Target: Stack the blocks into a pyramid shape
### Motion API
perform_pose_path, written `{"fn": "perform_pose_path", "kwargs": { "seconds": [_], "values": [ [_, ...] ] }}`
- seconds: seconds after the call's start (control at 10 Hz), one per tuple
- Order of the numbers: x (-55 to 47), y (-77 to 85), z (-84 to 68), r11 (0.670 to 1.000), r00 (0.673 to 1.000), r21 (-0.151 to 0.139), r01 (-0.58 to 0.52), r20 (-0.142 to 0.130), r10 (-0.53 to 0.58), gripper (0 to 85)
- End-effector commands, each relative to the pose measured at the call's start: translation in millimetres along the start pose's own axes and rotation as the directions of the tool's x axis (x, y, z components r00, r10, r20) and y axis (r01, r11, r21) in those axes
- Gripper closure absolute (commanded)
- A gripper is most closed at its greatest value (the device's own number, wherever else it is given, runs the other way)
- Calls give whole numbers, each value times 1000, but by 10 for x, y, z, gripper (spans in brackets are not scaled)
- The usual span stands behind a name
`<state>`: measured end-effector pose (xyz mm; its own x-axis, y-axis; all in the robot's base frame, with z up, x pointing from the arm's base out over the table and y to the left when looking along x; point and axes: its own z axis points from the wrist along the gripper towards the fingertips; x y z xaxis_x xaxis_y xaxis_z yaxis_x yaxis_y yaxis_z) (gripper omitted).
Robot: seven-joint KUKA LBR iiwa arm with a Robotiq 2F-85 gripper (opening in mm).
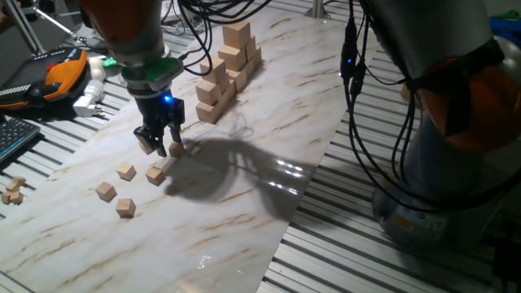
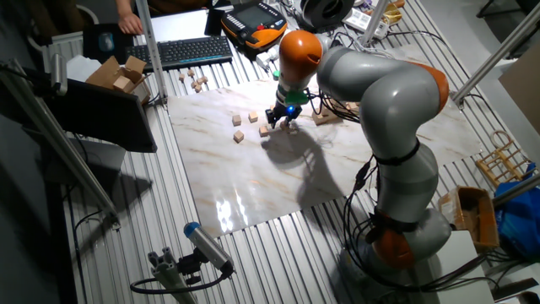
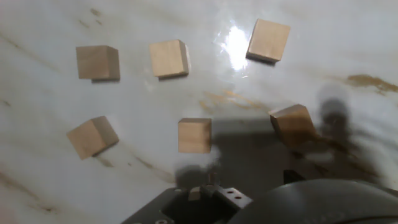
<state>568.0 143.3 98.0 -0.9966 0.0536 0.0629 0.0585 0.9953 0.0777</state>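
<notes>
Several small light-wood blocks lie loose and apart on the marble board, none stacked. In the hand view they sit in two rough rows: one at upper left, one beside it, one upper right, one lower left, one in the middle, and a shadowed one at right. My gripper hangs just above the board, open and holding nothing. A block lies by its right finger, others to its front left. The other fixed view shows the gripper over the same group. No pyramid shape exists.
A staircase stack of larger pale cubes stands at the board's far end. More small cubes lie off the board at left, near a keyboard and an orange pendant. The board's right edge meets slatted metal.
</notes>
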Motion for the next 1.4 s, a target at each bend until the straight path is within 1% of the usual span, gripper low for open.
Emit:
{"fn": "perform_pose_path", "kwargs": {
  "seconds": [0.0, 0.1, 0.2, 0.3, 0.4, 0.5, 0.6, 0.7, 0.8, 0.9, 1.0, 1.1, 1.2, 1.3],
  "values": [
    [1, 0, -3, 1000, 1000, -3, 4, 3, -4, 340],
    [12, -12, -50, 1000, 1000, -2, 4, 3, -4, 340],
    [12, -15, -65, 1000, 1000, -3, 7, -6, -7, 170],
    [12, -15, -65, 1000, 1000, -17, 8, -24, -9, 170],
    [12, -15, -65, 1000, 999, -23, -16, -31, 15, 170],
    [12, -15, -65, 999, 999, 3, -43, -30, 43, 170],
    [12, -15, -65, 997, 997, -2, -81, -17, 81, 170],
    [12, -15, -65, 995, 996, -12, -95, -1, 95, 170],
    [12, -15, -65, 993, 994, -53, -108, 8, 108, 170],
    [9, 32, -50, 990, 993, -66, -121, 7, 121, 170],
    [-13, 158, -22, 989, 990, -52, -137, 17, 138, 170],
    [-27, 358, 36, 985, 986, -52, -167, 15, 168, 170],
    [-22, 554, 97, 980, 979, -34, -199, 31, 200, 170],
    [1, 706, 141, 973, 973, -35, -227, 33, 228, 170]
  ]
}}
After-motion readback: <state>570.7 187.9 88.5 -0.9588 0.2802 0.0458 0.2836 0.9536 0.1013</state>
